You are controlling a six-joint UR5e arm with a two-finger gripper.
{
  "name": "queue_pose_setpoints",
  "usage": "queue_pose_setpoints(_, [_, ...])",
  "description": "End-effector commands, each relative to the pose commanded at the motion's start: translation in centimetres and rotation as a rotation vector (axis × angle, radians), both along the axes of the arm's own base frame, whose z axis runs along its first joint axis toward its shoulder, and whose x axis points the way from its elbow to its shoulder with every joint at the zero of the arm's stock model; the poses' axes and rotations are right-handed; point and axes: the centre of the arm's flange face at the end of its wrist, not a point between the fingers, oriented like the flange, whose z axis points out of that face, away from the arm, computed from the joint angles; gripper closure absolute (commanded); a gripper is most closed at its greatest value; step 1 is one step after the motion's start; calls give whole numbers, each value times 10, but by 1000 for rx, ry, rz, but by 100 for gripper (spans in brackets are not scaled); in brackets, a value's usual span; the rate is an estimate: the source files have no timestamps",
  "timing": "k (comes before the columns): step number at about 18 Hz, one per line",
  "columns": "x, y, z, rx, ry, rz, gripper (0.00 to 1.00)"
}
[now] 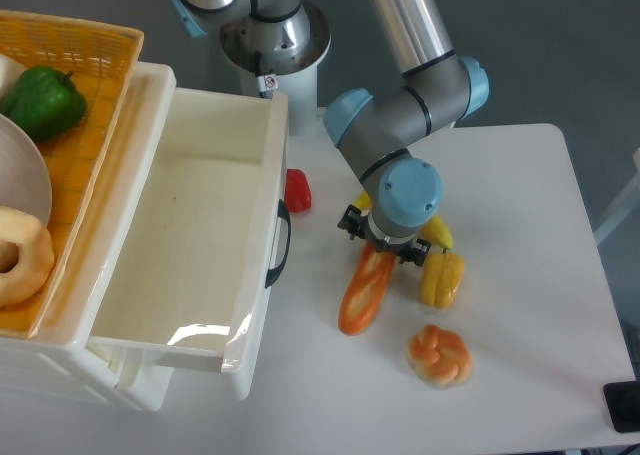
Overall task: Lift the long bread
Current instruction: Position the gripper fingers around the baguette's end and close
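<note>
We see the long bread point(362, 295) lying on the white desk point(520, 195), its length running from lower left to upper right, with its upper end tucked under the gripper point(385, 247). The gripper sits directly over that end, and its fingers are spread wide, not pinching the loaf. Just right of the bread lies a yellow bell pepper point(441, 278), and a second yellow item point(438, 232), perhaps a banana, peeks out beside the wrist. A small knotted bun point(439, 355) rests below the yellow pepper, apart from the loaf. A red piece point(298, 190) sits against the open white drawer point(215, 155). On the left, a yellow basket point(95, 125) holds 1 green pepper point(42, 100) and a pale ring bread point(22, 255).
</note>
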Motion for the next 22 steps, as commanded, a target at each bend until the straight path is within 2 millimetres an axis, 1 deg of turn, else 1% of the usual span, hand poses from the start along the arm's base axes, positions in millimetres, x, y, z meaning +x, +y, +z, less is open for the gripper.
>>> queue_pose_setpoints(4, [1,-1,-5,-7,-10,1,0])
queue_pose_setpoints(11, [1,-1,-5,-9,-6,5,0])
queue_pose_setpoints(12, [0,-1,-4,-8,-5,5,2])
queue_pose_setpoints(13, [-1,0,-3,-7,-2,7,8])
queue_pose_setpoints(15, [-2,1,-3,-6,-1,8,26])
queue_pose_setpoints(16, [-2,1,-3,-7,0,13,38])
queue_pose_setpoints(17, [-3,2,-3,-7,3,22,42])
queue_pose_setpoints(19, [-5,3,-3,-8,7,38,55])
queue_pose_setpoints(20, [-6,3,-2,-8,10,47,67])
queue_pose_setpoints(21, [-6,4,-1,-7,13,49,77])
queue_pose_setpoints(22, [-7,5,0,-6,14,49,82])
